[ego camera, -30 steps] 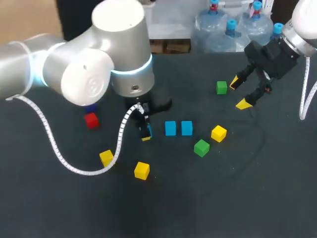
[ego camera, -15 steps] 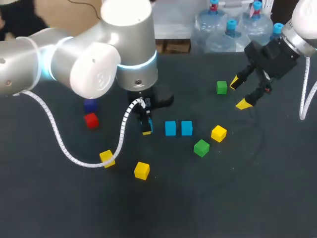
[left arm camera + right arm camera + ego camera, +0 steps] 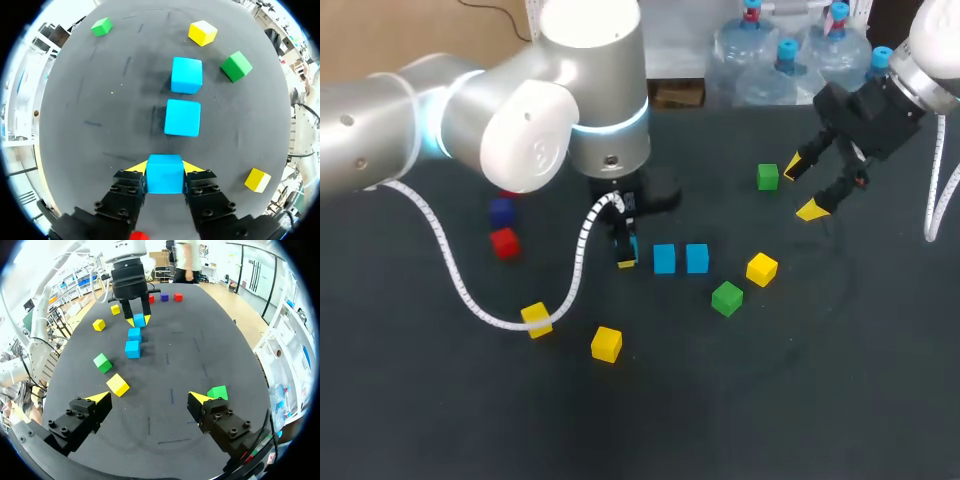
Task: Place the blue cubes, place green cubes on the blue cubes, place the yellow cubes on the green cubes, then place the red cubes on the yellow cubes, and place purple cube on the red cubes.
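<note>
Snugly, left gripper [image 3: 165, 168] clamps blue cube [image 3: 164, 176], perhaps grounded; right gripper [image 3: 150, 398] spread wide.

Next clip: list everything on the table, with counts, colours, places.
blue cubes: 3, blue; two side by side mid-table, one in the left gripper.
green cubes: 2, green; one beside the right gripper, one near the blue pair.
yellow cubes: 3, yellow; one by the nearer green, two left of centre.
red cubes: 2, red; far left, flanking the purple cube.
purple cube: 1, purple; between them.
table: 1, dark grey.
left gripper: 1, yellow-tipped; shut on that blue cube.
right gripper: 1, yellow-tipped; open, over the right side.
</note>
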